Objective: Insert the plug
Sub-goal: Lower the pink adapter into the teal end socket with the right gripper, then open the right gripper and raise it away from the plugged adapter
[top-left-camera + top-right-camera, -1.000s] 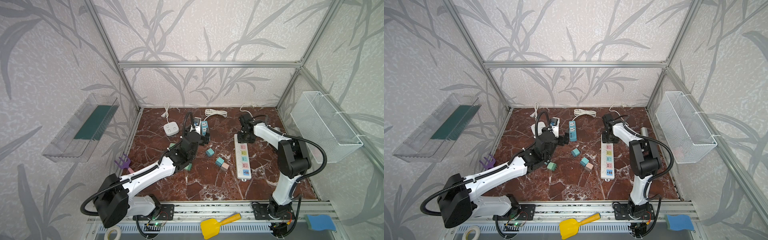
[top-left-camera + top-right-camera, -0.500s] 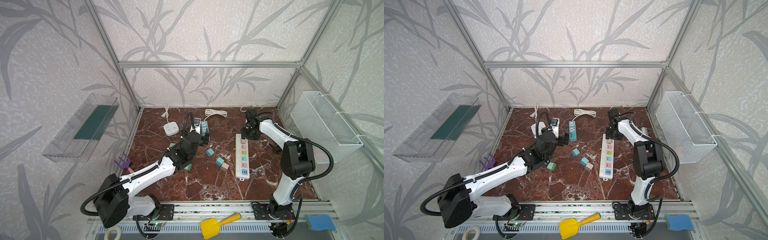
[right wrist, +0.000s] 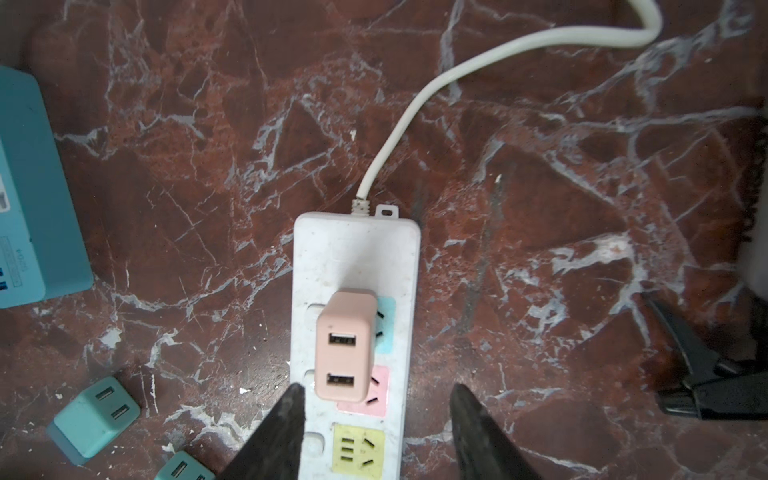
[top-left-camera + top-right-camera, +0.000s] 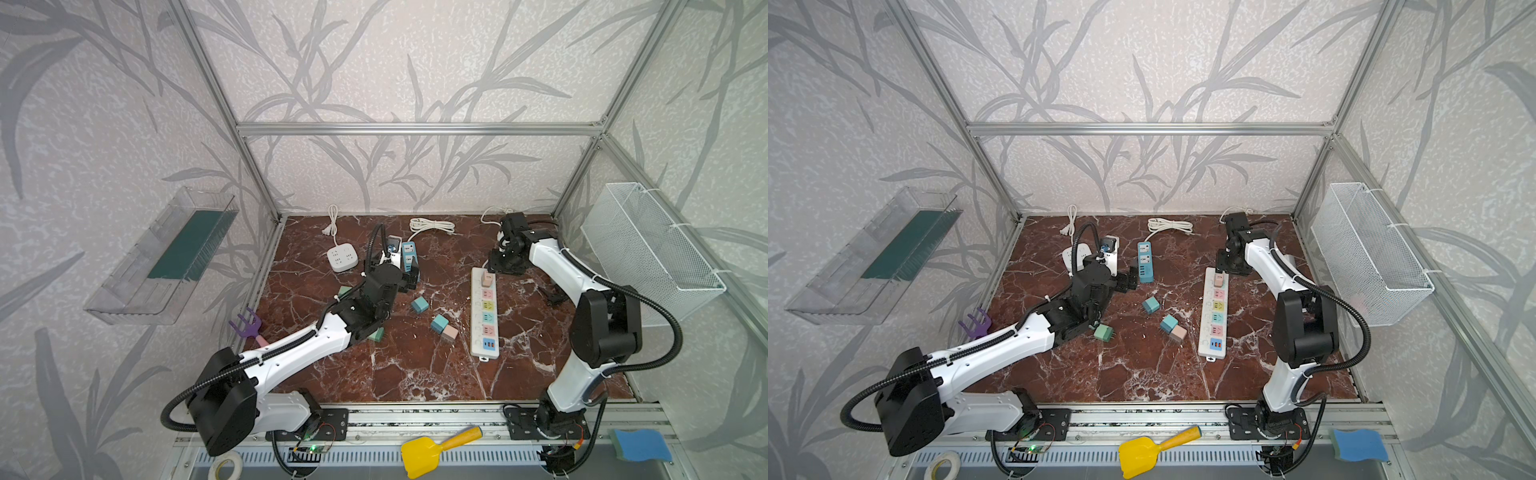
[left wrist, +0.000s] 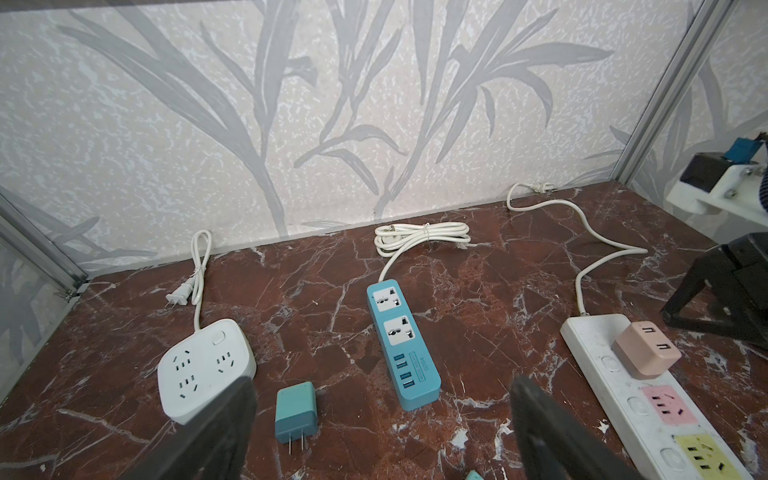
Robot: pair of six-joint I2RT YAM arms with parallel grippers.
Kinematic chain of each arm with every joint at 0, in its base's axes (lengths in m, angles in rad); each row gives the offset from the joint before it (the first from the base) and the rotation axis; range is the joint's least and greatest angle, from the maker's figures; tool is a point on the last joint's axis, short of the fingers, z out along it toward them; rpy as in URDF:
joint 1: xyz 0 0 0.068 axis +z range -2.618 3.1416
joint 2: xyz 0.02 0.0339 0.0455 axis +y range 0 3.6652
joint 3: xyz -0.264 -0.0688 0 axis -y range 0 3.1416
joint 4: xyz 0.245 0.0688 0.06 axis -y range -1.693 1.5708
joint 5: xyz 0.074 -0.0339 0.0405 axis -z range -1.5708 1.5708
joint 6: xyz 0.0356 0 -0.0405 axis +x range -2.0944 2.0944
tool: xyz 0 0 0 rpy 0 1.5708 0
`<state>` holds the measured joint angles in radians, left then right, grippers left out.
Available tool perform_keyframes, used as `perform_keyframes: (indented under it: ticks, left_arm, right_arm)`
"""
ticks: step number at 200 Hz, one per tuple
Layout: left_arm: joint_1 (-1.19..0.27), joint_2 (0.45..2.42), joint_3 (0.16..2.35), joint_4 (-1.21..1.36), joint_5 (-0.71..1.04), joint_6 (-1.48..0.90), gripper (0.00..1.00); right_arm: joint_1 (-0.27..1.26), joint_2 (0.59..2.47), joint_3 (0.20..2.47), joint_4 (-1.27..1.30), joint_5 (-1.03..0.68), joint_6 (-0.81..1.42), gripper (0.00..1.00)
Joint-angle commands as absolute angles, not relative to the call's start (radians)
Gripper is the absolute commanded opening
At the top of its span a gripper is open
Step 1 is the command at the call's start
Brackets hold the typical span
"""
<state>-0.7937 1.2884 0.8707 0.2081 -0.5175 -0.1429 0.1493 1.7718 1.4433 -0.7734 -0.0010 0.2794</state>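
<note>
Near the counter's (image 4: 415, 374) far right corner, the pink plug (image 3: 347, 349) stands in the strip's (image 3: 357, 249) end socket. Right claw (image 3: 377, 388) above it spread, empty; left claw (image 5: 382, 379) spread too. Right hand has already lifted clear of the plug.

Three power strips (image 5: 401, 349) lie on the surface (image 4: 415, 374): two white, one blue. Six plug cubes (image 4: 419, 304): four teal, two pink. One yellow scoop (image 4: 419, 455), one blue sponge (image 4: 640, 444), one tape roll (image 4: 226, 465), one purple rake (image 4: 245, 328), one wire basket (image 4: 648, 249).

Teal plug (image 5: 296, 409) lies flat between white socket block (image 5: 205, 370) and blue strip (image 5: 401, 349); left end effector (image 5: 382, 384) spread wide
</note>
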Motion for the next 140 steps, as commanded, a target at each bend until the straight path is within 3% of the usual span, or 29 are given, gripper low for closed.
perform_keyframes:
  ticks: [1, 140]
  left_arm:
    - [-0.797, 1.288, 0.897, 0.199, -0.518, -0.155, 0.95]
    - [-0.796, 1.29, 0.898, 0.198, -0.505, -0.166, 0.95]
  right_arm:
    - [0.132, 1.764, 1.422, -0.774, -0.003, 0.268, 0.55]
    - [0.13, 1.776, 1.253, -0.704, -0.041, 0.284, 0.51]
